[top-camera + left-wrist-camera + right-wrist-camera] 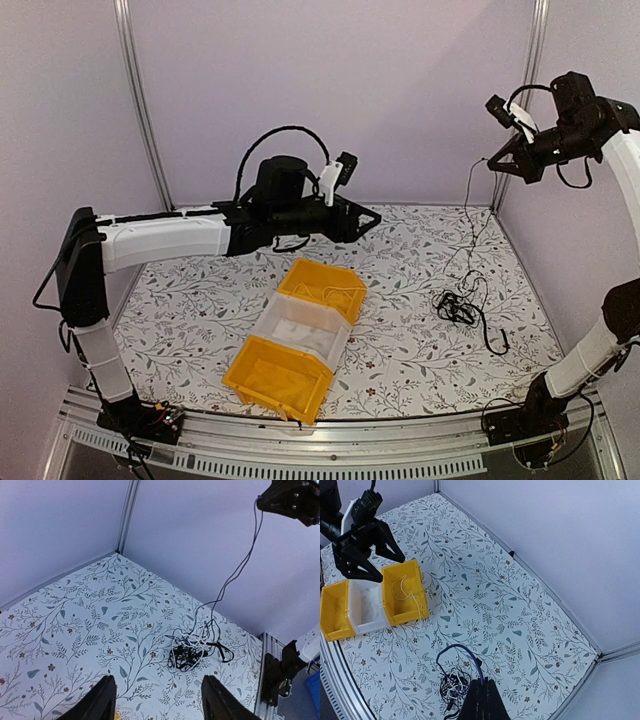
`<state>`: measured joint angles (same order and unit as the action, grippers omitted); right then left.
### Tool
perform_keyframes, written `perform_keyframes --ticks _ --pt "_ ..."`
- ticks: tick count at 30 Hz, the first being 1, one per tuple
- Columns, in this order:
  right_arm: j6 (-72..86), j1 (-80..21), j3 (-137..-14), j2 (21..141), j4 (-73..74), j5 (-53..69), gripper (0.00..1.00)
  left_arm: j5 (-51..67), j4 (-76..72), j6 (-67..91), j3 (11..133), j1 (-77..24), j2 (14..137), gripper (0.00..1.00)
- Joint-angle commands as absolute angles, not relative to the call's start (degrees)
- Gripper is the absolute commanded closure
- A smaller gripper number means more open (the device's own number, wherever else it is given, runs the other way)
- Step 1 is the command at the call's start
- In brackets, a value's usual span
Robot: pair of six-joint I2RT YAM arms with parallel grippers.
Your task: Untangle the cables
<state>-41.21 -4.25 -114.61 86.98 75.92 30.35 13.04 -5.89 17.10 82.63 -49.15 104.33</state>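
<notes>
The cables (460, 306) lie in a small tangle of black and pale wires on the right of the table, also in the left wrist view (191, 649) and the right wrist view (453, 687). My right gripper (496, 165) is high above them, shut on one thin dark cable (463, 651) that hangs from it (235, 577) down into the tangle. In its own view the right gripper (483, 683) is closed on that strand. My left gripper (370, 224) is open and empty over the table's middle back, its fingers (102, 700) spread wide, well short of the tangle.
Three bins stand in a diagonal row mid-table: a yellow bin (322, 289) with a pale cream cable (404, 591) in it, a clear white bin (303, 328) and a second yellow bin (279, 377). Walls close the back and right sides.
</notes>
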Motion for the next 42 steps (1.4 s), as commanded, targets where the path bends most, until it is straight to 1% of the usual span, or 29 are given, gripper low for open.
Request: perform_keyframes --ticks 1,5,7,11,18,20,26,28,32,33,34,36,38,40,42 --pt "-36.5 -5.7 -125.7 89.8 78.3 32.6 1.0 17.6 -11.8 12.7 86.6 -50.9 107.8 0.39" --pt "-34.0 -7.9 -137.2 92.4 76.1 31.0 1.0 22.0 -13.6 11.8 90.6 -52.2 111.1 0.39" --pt "-33.3 -8.8 -138.9 92.5 73.4 29.8 1.0 23.5 -15.9 11.8 92.7 -52.9 113.5 0.39" --pt "-32.2 -9.5 -136.0 90.5 69.3 29.6 1.0 23.1 -21.7 15.0 99.5 -53.8 120.6 0.38" --pt "-31.7 -9.7 -130.7 89.7 68.5 34.6 1.0 20.9 -31.5 19.5 111.9 -54.1 132.7 0.34" --pt "-31.6 -9.7 -128.1 89.1 67.2 35.3 1.0 21.1 -33.6 21.2 115.9 -54.2 136.9 0.35" --pt "-27.7 -9.7 -126.3 87.7 62.8 37.2 1.0 22.4 -37.5 24.1 124.4 -57.3 148.9 0.51" --pt "-27.6 -9.7 -125.1 87.7 62.2 37.9 1.0 22.7 -38.6 25.0 126.1 -59.2 152.0 0.54" --pt "-27.1 -9.7 -121.4 86.5 60.9 41.7 1.0 24.1 -35.1 24.7 130.0 -63.2 156.8 0.56" --pt "-26.7 -9.7 -120.9 86.1 60.5 42.7 1.0 24.0 -34.4 24.9 130.0 -63.7 157.2 0.59" --pt "-26.0 -9.7 -120.8 85.7 60.0 43.4 1.0 23.2 -33.4 25.2 130.0 -64.2 157.6 0.64" --pt "-24.8 -9.7 -122.7 85.4 59.5 44.5 1.0 21.5 -30.6 25.4 130.1 -64.7 158.4 0.75" --pt "-23.2 -9.7 -126.5 85.5 58.7 45.3 1.0 21.1 -28.3 26.2 130.8 -64.9 159.3 0.81" --pt "-21.0 -9.7 -131.2 85.6 56.5 44.9 1.0 21.2 -26.6 26.2 131.9 -65.2 160.2 0.84" --pt "-17.7 -9.7 -136.2 86.1 53.1 44.4 1.0 20.7 -26.1 25.8 131.9 -65.8 160.4 0.85"
